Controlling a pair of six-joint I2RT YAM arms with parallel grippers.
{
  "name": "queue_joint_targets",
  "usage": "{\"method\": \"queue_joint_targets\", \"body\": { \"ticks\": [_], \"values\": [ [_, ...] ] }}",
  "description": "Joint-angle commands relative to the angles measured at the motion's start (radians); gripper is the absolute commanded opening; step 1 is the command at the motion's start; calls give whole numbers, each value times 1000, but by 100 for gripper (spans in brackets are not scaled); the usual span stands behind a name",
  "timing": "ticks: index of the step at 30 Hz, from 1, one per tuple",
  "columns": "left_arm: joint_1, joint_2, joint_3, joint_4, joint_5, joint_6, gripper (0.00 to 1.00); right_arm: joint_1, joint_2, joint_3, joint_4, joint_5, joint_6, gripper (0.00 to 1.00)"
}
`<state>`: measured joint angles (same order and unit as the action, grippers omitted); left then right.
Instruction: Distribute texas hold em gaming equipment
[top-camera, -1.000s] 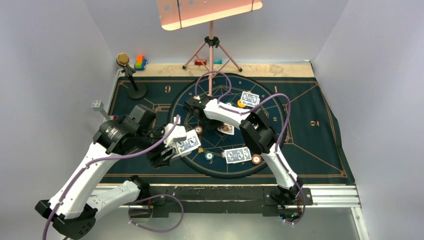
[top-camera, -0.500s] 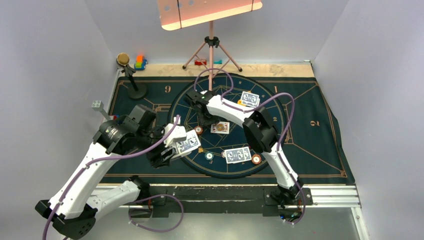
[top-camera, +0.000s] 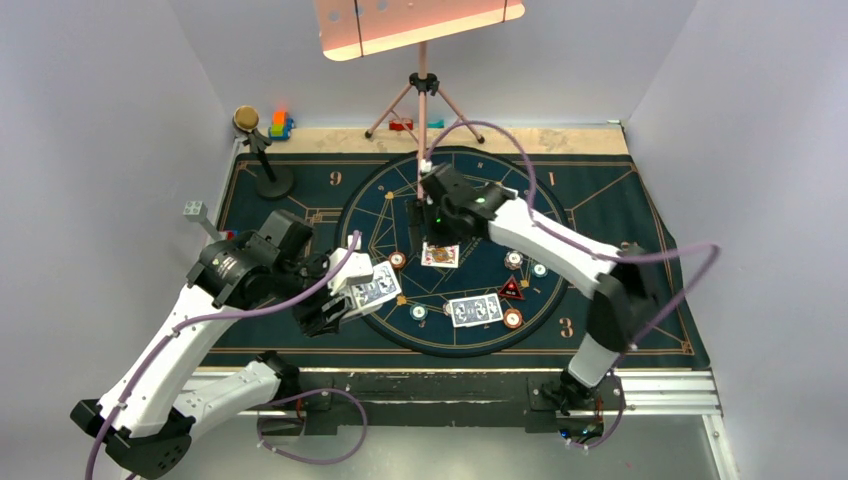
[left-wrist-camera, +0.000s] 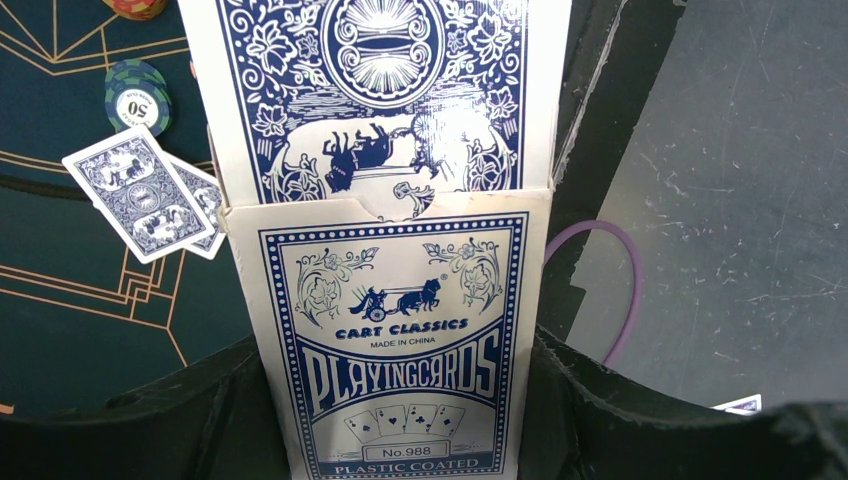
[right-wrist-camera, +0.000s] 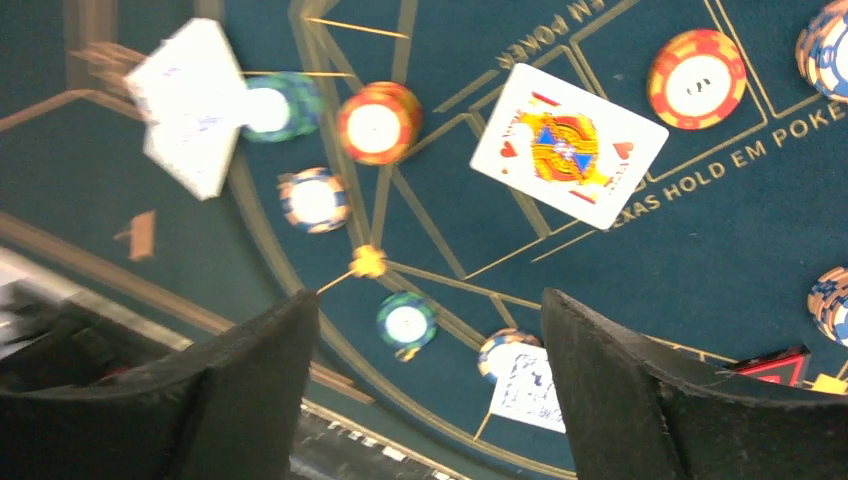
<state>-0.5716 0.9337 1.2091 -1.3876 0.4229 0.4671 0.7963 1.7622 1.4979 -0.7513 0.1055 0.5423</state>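
My left gripper (top-camera: 335, 300) is shut on a blue-and-white playing-card box (left-wrist-camera: 400, 340) with the deck (left-wrist-camera: 380, 90) sticking out of its open top, held over the mat's near left. Above the round layout's centre my right gripper (top-camera: 424, 232) hangs open and empty, just beyond a face-up card (top-camera: 440, 255) lying flat. In the right wrist view that gripper (right-wrist-camera: 428, 300) spreads wide over the face-up card (right-wrist-camera: 568, 145) and orange chips (right-wrist-camera: 378, 122). Two face-down cards (top-camera: 475, 310), a teal chip (top-camera: 419, 312), an orange chip (top-camera: 513, 319) and the red-edged triangular marker (top-camera: 511, 290) lie on the near side.
The dark green mat (top-camera: 640, 290) covers the table. A pink tripod stand (top-camera: 423, 110) rises at the back centre under a tilted board (top-camera: 415, 20). A black stand with a gold head (top-camera: 262, 160) and coloured blocks (top-camera: 280, 125) sit back left. A metal rail (top-camera: 450, 385) runs along the near edge.
My right gripper opened and left the face-up card flat on the mat. The right arm's elbow swung out to the right, uncovering the marker and chips. The left arm held still.
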Motion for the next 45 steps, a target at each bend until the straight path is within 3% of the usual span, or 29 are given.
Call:
{"method": "queue_joint_targets", "body": {
  "ticks": [1, 6, 12, 32, 45],
  "values": [
    [5, -6, -5, 13, 22, 16, 0, -61, -244, -63, 132, -245, 10, 87],
    [5, -2, -12, 24, 25, 15, 0, -97, -417, -176, 302, -494, 72, 92],
    [5, 13, -6, 36, 16, 13, 0, -79, -428, -250, 432, -709, 148, 95],
    [5, 48, 30, 50, 7, 8, 0, 75, -302, -264, 525, -752, 177, 98],
    [4, 33, 33, 42, 17, 7, 0, 74, -311, -221, 383, -647, 114, 66]
  ]
}}
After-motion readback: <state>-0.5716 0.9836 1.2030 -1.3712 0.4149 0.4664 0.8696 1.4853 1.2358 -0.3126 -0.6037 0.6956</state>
